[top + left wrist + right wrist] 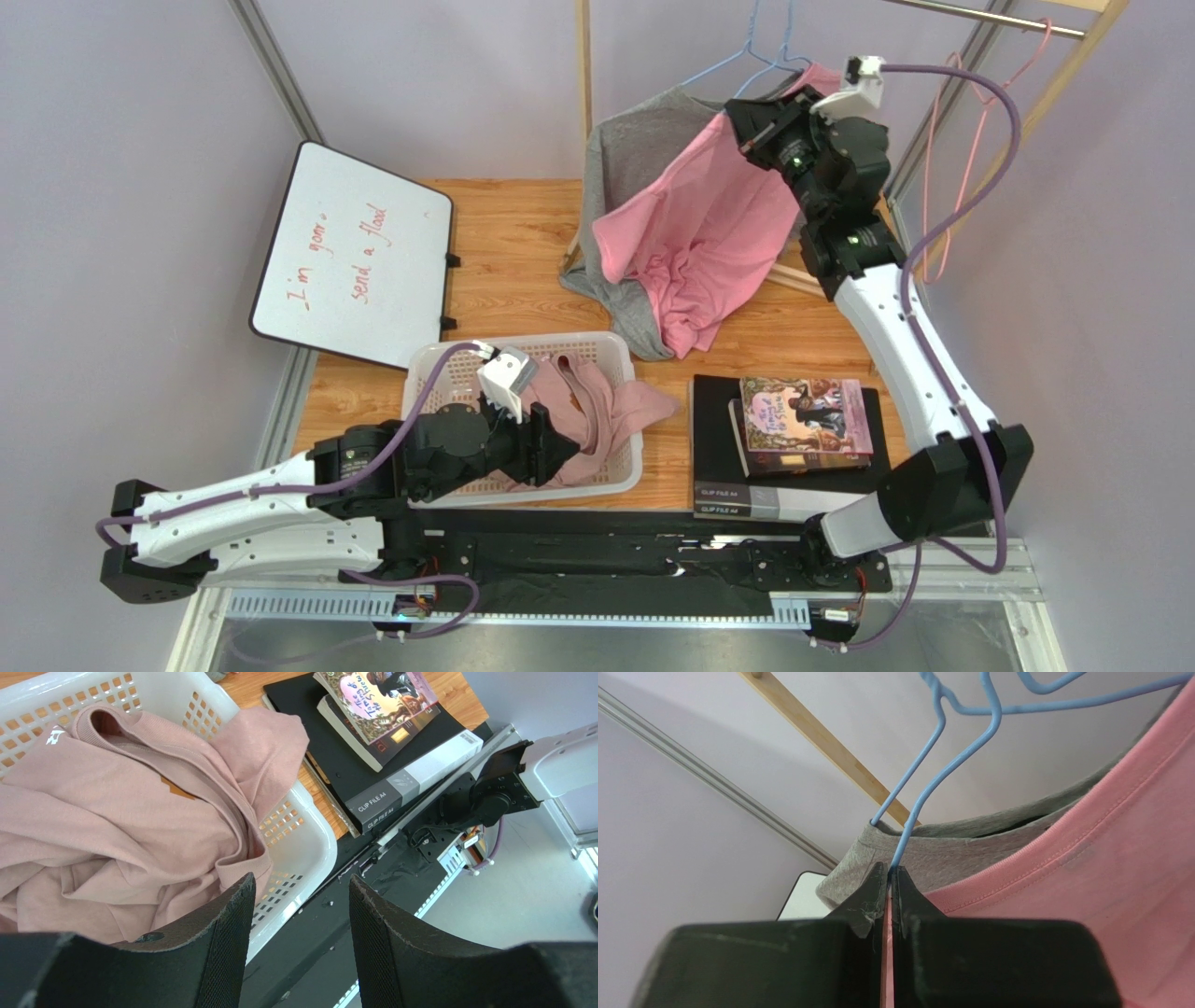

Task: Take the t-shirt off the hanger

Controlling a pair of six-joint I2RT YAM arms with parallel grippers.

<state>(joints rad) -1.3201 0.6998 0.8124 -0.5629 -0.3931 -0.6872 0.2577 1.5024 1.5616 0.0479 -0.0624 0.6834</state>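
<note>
The right gripper (pixel 890 871) is pinched tight on the edge of the pink t-shirt (pixel 701 231), which drapes from the blue hanger (pixel 948 763) over a grey shirt (pixel 631 140) in the upper middle of the overhead view. The cloth is probably best drawn slowly down and away from the wire, so the hanger does not come along. The left gripper (pixel 302 885) hovers part-open and empty over the white basket (pixel 309 836) at lower left. The black box file (pixel 393 794) reads "CLIP FILE A4", and the whiteboard's (pixel 358 259) red handwriting seems to end "send a flood".

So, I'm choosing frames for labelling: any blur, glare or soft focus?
Top external: even light, whiteboard writing legible, no glare. Left wrist: sharp, file label readable, near fingers dark. Right wrist: blue hanger crisp, shut pincer dark and close.
</note>
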